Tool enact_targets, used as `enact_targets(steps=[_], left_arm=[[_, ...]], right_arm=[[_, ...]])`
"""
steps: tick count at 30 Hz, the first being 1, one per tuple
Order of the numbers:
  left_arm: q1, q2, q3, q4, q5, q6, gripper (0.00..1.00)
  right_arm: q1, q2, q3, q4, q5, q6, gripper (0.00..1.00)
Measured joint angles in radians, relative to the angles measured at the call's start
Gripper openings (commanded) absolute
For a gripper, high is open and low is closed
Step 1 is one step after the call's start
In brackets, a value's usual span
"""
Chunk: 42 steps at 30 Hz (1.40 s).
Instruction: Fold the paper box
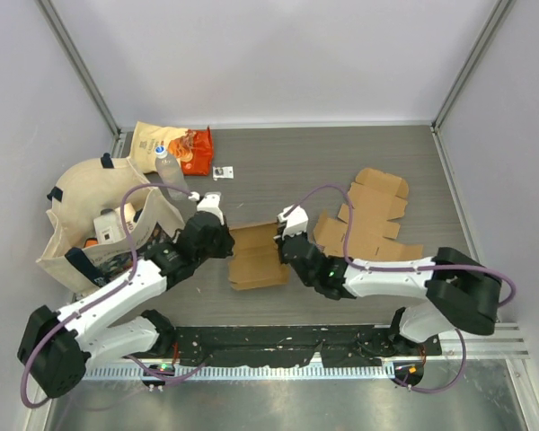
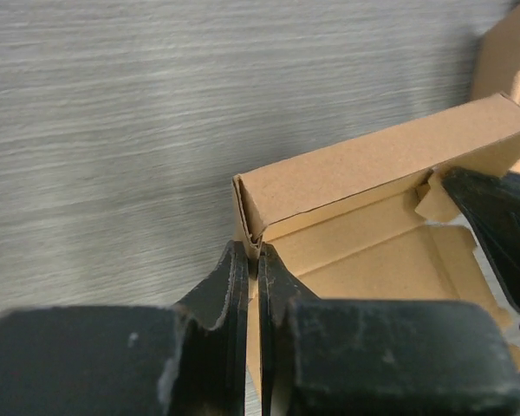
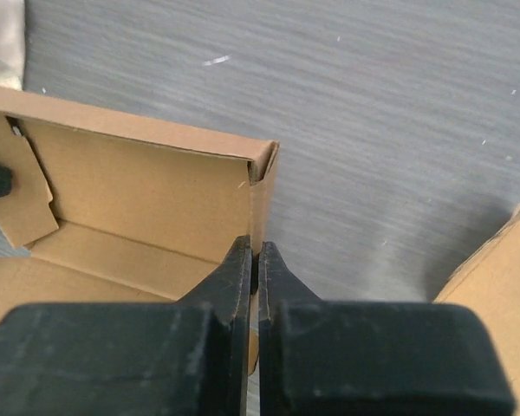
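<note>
The left gripper (image 2: 253, 253) has its two black fingers pressed together on a thin upright wall of the box (image 1: 256, 256), right at a corner where that wall meets a folded-over side. The right gripper (image 3: 254, 253) is pinched shut in the same way on the opposite wall, its tips clamped on the cardboard edge just below another raised corner. From above, the two arms reach in from either side, so the box sits between them, gripped on its left and right sides. The brown box is held open-topped above the table (image 1: 341, 153), close to the near edge and roughly midway along it. Its far wall stands up, and a loose flap hangs inside at one end. Just beyond the right arm, toward the right edge, a second cardboard sheet (image 1: 370, 215) lies flat and unfolded, apart from the box. At the left edge a cloth bag (image 1: 85, 193) slumps open with things inside that I cannot make out. Near the far left corner an orange packet (image 1: 195, 149) lies beside a pale packet (image 1: 148, 139), with a bottle (image 1: 169, 171) resting against them and a small card (image 1: 223, 172) a little to their right.
</note>
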Motion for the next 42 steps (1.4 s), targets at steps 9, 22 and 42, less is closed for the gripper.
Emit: enact_targets(steps=[9,22,42], left_arm=[[-0.138,0.274,0.1,-0.111,-0.341,-0.174,0.0],[-0.142,0.589,0.27,-0.136,-0.375,-0.152,0.0],[-0.151,0.727,0.325,-0.106,-0.37,-0.005,0.06]], right_arm=[[0.129,0.206,0.117,-0.129,0.298,0.179,0.01],[0.114,0.339,0.306,-0.569,0.303,0.564,0.01],[0.066,0.327,0.259,-0.516,0.246,0.648,0.01]])
